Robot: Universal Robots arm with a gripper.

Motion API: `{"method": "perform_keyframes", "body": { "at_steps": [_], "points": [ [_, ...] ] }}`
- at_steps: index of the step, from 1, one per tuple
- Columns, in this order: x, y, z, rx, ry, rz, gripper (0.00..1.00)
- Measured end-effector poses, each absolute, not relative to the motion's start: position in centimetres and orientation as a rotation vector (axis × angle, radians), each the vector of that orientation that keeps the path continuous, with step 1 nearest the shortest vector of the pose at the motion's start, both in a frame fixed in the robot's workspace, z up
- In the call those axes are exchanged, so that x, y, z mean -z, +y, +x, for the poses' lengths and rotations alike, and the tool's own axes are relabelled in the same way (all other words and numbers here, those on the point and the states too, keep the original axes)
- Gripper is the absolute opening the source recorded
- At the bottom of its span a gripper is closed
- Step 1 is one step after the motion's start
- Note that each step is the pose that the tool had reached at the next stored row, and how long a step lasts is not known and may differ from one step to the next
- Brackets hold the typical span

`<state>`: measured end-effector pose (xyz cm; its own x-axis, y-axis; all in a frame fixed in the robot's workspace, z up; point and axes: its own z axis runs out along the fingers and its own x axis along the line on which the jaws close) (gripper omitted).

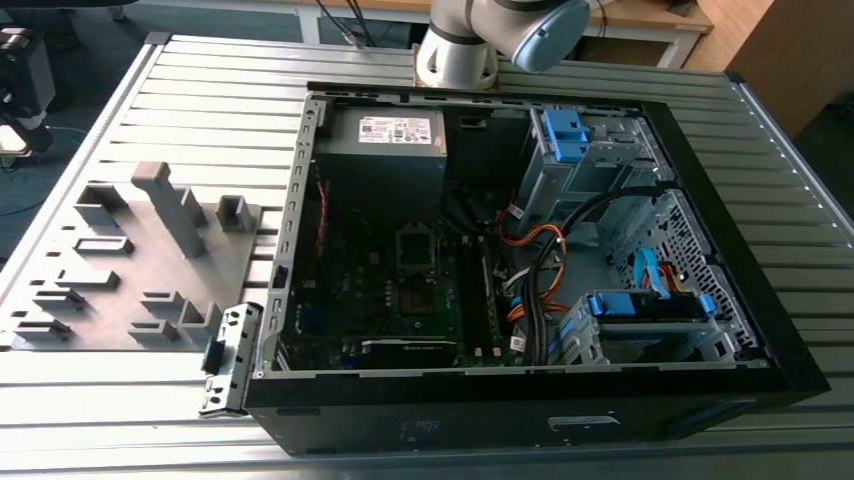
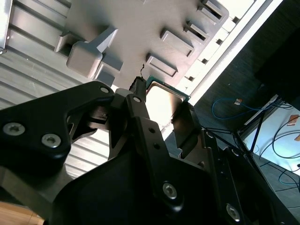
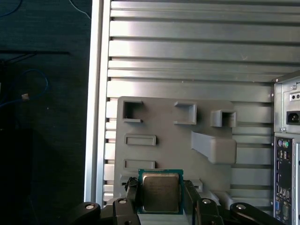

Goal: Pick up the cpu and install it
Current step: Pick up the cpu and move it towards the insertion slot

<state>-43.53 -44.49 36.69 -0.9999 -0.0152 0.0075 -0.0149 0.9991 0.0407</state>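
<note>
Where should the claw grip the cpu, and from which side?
Two opposite thin edges of the cpu, coming square to its flat metal face: it's a thin flat square, so only the edges suit. The claw pinches it that way.

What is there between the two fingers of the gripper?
The cpu, its metal face toward the camera, sits between the fingers in both wrist views. Behind it lies the grey tray.

cpu (image 3: 160, 192): small, thin, flat square, with a dull silver-grey metal face and a green board rim. It's clamped on two opposite edges between the fingers of my end effector (image 3: 160, 200), metal face toward both wrist cameras, over the grey fixture plate (image 3: 164, 126).
</note>
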Motion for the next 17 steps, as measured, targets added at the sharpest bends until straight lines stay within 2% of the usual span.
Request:
{"method": "perform_keyframes", "body": {
  "at_steps": [17],
  "points": [
    [-36.7, -44.5, -41.0, 0.064, -3.133, 0.024, 0.47]
  ]
}}
